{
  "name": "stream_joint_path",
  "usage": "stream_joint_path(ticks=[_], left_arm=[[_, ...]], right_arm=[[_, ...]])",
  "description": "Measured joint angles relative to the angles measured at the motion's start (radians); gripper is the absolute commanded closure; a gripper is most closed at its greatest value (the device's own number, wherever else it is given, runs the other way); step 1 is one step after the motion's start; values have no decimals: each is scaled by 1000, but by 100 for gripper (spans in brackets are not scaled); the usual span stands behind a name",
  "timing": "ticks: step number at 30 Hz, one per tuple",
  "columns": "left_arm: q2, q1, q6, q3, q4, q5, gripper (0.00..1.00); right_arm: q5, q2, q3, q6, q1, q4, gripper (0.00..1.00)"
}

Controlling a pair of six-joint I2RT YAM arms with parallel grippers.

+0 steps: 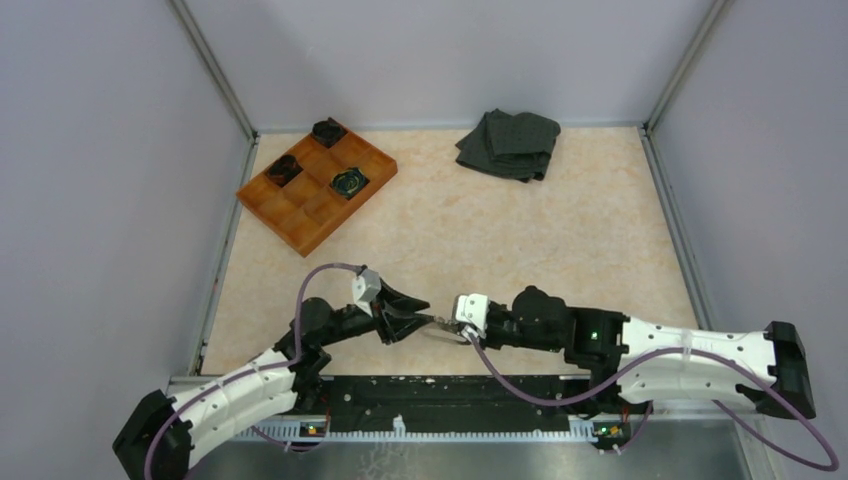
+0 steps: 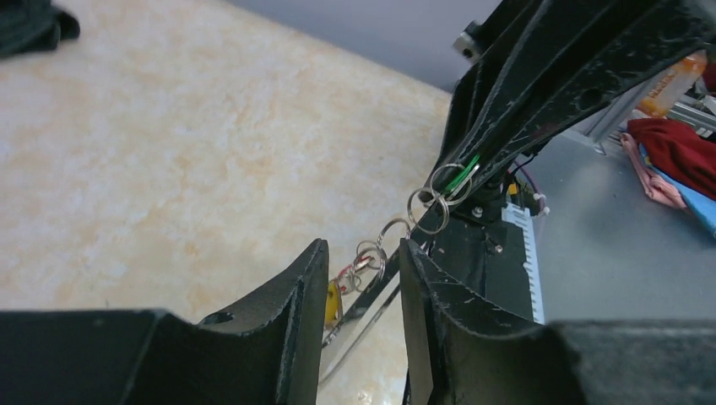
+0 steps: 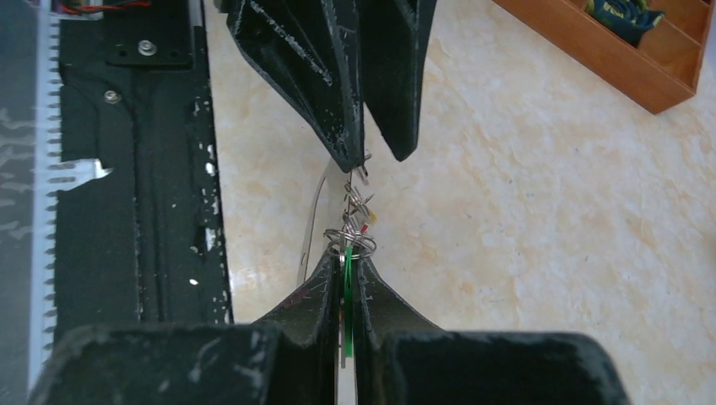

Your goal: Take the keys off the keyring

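Nearest me, just past the arm bases, the two grippers meet tip to tip well above the pale marbled bench (image 1: 520,240). My right gripper (image 3: 349,256) is clamped tight on a thin green strip (image 3: 347,295), and a short chain of small silver split rings (image 2: 429,211) runs off its tips. At the other end of that chain, the small flat grey metal keys (image 3: 358,201) (one shows a reddish mark) hang bunched at the tip of one finger of my left gripper (image 2: 363,246). That gripper stands part-way open with its gap empty, and I can't see either finger pinching anything. The thin grey wire keyring (image 2: 359,333) droops below the bunch, well above the bench.

My reading is that no key is off yet. I see none lying loose, so the whole separation is left to do.

Farther back sits the orange compartment tray (image 1: 300,225) with its black round objects (image 1: 351,181). At the far edge lies a dark folded cloth (image 1: 510,145).
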Motion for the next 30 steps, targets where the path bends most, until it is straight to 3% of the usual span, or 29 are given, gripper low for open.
stream_joint_path(ticks=[13, 23, 30], left_arm=[[52, -6, 79, -2, 346, 242, 55], [221, -21, 2, 125, 577, 455, 56], [299, -75, -48, 169, 658, 526, 56]], right_arm=[[-216, -74, 165, -50, 46, -151, 100], [-208, -69, 300, -113, 152, -309, 100], [-176, -37, 354, -157, 195, -377, 100]])
